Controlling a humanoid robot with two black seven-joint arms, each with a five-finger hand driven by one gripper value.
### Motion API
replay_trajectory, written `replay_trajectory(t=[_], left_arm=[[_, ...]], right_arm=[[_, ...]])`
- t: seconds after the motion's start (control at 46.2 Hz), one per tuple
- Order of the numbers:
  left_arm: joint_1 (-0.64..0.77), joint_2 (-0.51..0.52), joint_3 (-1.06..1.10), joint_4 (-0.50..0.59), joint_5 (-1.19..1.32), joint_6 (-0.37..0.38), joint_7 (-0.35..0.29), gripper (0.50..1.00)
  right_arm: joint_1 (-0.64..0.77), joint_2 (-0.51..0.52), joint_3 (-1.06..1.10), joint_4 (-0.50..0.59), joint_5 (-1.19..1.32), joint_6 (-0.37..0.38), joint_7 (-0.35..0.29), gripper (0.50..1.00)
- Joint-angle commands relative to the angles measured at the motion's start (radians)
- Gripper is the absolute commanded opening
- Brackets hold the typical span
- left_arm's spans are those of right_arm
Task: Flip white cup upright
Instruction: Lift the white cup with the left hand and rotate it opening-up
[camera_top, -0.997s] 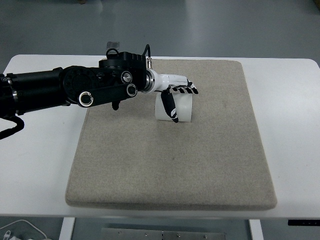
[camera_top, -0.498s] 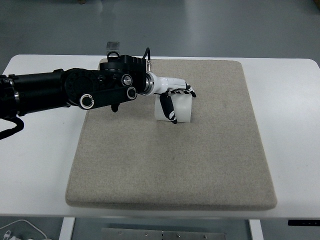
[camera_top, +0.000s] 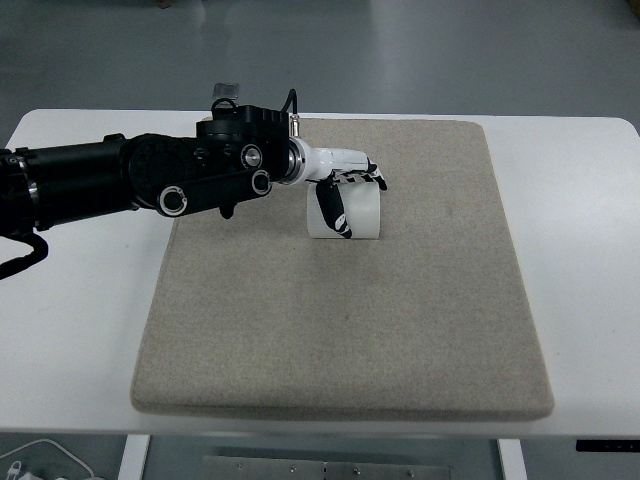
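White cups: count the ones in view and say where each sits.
1. The white cup sits on the beige mat, toward its far edge, gripped by the left hand. None hidden, as far as shown.

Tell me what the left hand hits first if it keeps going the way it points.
Nothing new: the left hand already grips the cup. Beyond it, rightward, only bare mat shows.

White cup (camera_top: 362, 215), beige mat (camera_top: 350, 320), white table (camera_top: 80, 300), black-and-white left hand (camera_top: 345, 190).

Left hand (camera_top: 345, 190) clasped around white cup (camera_top: 362, 215) on beige mat (camera_top: 350, 330), white table (camera_top: 580, 250) beneath.
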Motion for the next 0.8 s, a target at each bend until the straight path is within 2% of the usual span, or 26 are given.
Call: replay_trajectory(t=[0.0,0.173,0.542,0.65,0.78], left_arm=[[-0.001,0.009,-0.022,0.000,-0.016,-0.001,-0.002,0.500],[0.013,0.038,-0.126,0.012,-0.034,-0.019,-0.011,0.500],[0.171,0.089,-0.430,0.052,-0.116,-0.062,-0.040,0.500],[0.206,0.090,-0.510,0.057,-0.139,-0.076,-0.071,0.500],[0.247,0.090,-0.570,0.081,-0.142,-0.085,-0.144,0.500]], right_arm=[[0.000,0.000,0.000,0.000,0.000,0.000,0.000,0.930],[0.000,0.000,0.000,0.000,0.000,0.000,0.000,0.930],[0.000,0.000,0.000,0.000,0.000,0.000,0.000,0.930],[0.000,0.000,0.000,0.000,0.000,0.000,0.000,0.930],[0.000,0.000,0.000,0.000,0.000,0.000,0.000,0.930]])
